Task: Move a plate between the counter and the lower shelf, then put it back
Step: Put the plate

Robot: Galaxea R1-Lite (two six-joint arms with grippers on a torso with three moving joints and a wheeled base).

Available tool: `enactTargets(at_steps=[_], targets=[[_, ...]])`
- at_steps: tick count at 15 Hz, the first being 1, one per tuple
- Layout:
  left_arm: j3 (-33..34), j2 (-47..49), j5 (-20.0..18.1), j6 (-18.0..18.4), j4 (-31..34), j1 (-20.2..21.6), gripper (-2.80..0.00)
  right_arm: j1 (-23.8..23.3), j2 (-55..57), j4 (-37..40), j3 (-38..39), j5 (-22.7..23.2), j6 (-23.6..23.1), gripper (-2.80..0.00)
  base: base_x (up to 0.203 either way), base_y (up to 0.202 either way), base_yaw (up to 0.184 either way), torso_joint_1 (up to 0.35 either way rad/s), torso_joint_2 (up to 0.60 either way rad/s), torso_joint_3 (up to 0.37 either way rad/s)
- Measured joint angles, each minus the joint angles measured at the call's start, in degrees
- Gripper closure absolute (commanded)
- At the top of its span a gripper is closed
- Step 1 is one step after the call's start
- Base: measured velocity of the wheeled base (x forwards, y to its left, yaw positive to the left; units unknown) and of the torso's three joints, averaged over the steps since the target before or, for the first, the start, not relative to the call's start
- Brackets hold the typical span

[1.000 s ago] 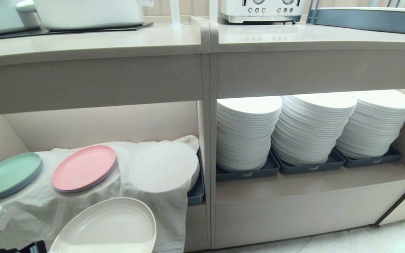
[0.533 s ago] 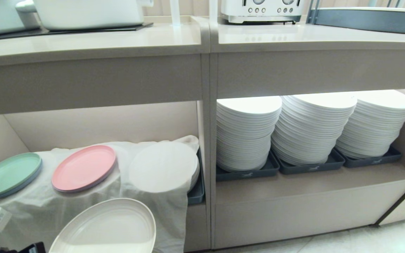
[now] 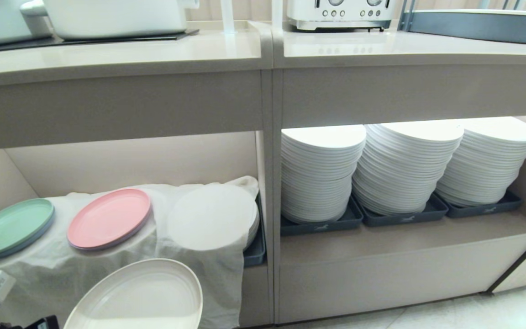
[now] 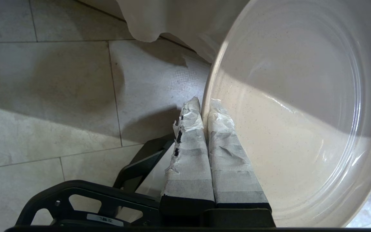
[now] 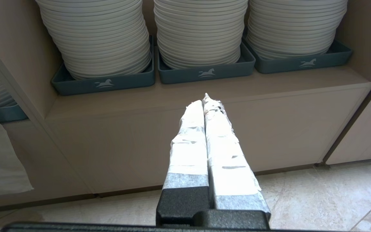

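At far left the mint-green plate (image 3: 11, 227) is cut by the frame edge, and the left arm is barely visible in the head view. The pink plate (image 3: 108, 218) lies on the draped white cloth (image 3: 107, 269) in the lower shelf (image 3: 130, 160). Below, the left pincer (image 4: 204, 104) is clamped on the rim of the glossy, speckled cream plate (image 3: 139, 297), held before the cloth above the tiled floor (image 4: 43, 96). Rightward, the right pincer (image 5: 204, 100), taped and pressed shut, holds nothing before tall white plate stacks (image 3: 404, 164).
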Motion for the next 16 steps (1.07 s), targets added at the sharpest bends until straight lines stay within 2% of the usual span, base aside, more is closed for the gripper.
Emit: enactTargets(at_steps=[16], targets=[[1.1,-0.8,0.2,0.0,0.1,-0.1,0.00,0.0,0.0,0.0,0.0,0.1,-0.2,0.00,0.000,0.000,0.000,0.000,0.00,0.000]])
